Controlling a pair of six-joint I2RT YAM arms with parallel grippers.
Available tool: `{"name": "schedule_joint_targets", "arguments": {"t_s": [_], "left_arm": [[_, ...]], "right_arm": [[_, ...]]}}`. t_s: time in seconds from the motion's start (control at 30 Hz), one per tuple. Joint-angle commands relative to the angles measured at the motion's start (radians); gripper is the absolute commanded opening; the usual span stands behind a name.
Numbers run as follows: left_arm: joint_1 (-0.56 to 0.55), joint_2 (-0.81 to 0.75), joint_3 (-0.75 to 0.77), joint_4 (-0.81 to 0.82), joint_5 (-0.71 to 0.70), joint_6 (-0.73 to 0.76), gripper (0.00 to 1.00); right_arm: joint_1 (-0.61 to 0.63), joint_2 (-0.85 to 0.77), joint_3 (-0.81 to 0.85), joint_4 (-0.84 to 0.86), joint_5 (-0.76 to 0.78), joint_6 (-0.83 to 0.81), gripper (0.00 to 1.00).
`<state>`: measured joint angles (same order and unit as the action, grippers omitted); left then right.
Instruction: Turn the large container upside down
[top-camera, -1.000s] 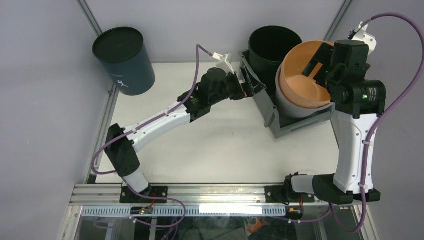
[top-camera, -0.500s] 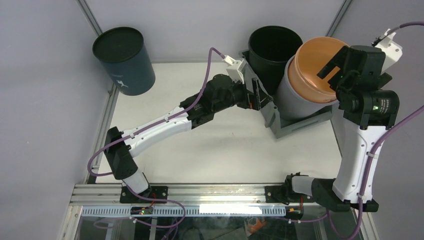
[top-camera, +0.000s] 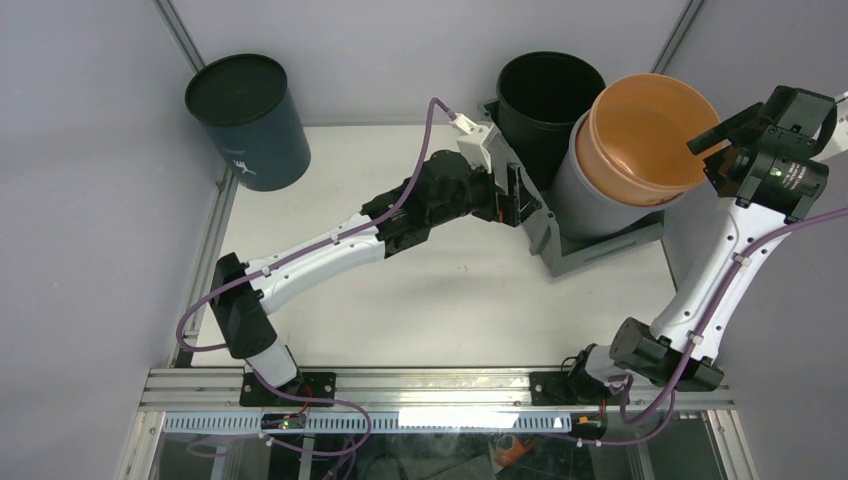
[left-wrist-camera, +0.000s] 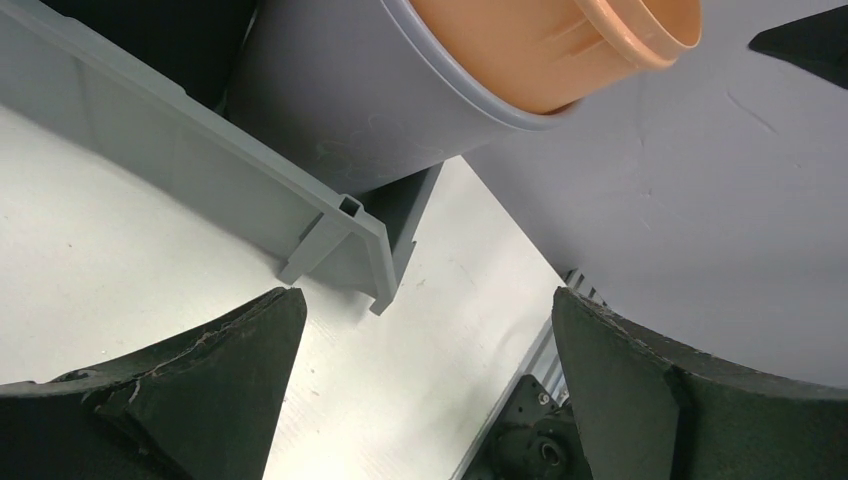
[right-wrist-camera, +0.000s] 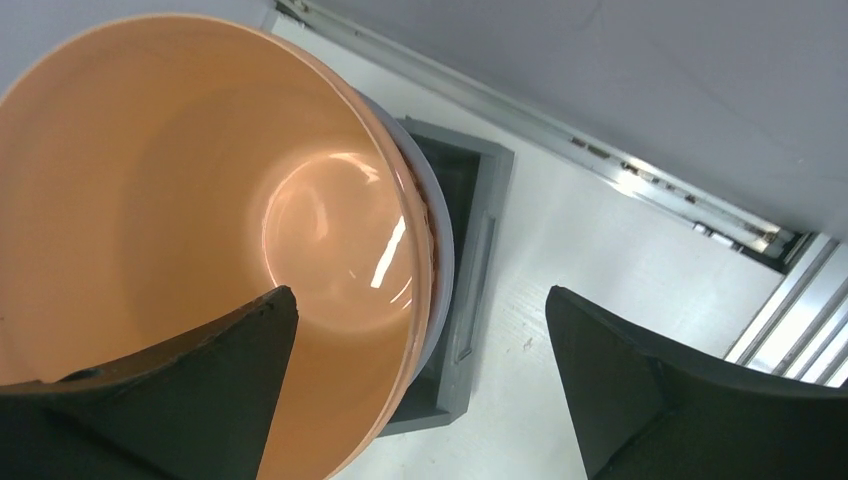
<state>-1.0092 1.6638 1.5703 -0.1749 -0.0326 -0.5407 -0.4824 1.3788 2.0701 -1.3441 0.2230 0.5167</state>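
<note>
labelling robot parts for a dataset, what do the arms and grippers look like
Both arms, left arm and right arm, have glossy white links between black joint housings. A purple cable loops along each, ending in a white plug at the left wrist. A green light glows on the right wrist. The left gripper and right gripper have black wedge-shaped fingers.

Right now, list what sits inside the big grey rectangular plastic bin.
The grey bin holds a round black bucket at its far end and a tilted round pale grey bucket with a round orange bucket nested in it. They cover the bin's floor, hiding anything underneath.
</note>
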Motion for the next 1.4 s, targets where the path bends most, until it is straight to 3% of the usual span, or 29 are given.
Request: {"name": "schedule_joint_targets", "arguments": {"t_s": [0.0, 0.1, 0.23, 0.63, 0.73, 1.0, 1.37], "left_arm": [[-0.011, -0.059, 0.007, 0.02, -0.03, 0.042, 0.99], [-0.011, -0.061, -0.003, 0.02, -0.044, 0.04, 0.99], [-0.011, -0.062, -0.017, 0.022, -0.045, 0.038, 0.99], [-0.009, -0.088, -0.048, 0.023, -0.055, 0.058, 0.99], [-0.011, -0.094, -0.041, 0.022, -0.049, 0.063, 0.99], [-0.009, -0.12, -0.028, 0.02, -0.066, 0.099, 0.99], [-0.009, -0.137, 0.035, -0.008, -0.025, 0.153, 0.99]], "right_arm": [[-0.028, -0.044, -0.076, 0.068, -0.114, 0.028, 0.99], [-0.028, -0.062, -0.142, 0.098, -0.153, 0.026, 0.98], [-0.028, -0.065, -0.188, 0.124, -0.224, 0.019, 0.88], [-0.028, -0.118, -0.247, 0.206, -0.376, 0.078, 0.27], [-0.028, -0.129, -0.26, 0.22, -0.403, 0.098, 0.02], [-0.028, -0.153, -0.26, 0.248, -0.49, 0.118, 0.0], [-0.028, -0.157, -0.108, 0.306, -0.617, 0.232, 0.0]]}}
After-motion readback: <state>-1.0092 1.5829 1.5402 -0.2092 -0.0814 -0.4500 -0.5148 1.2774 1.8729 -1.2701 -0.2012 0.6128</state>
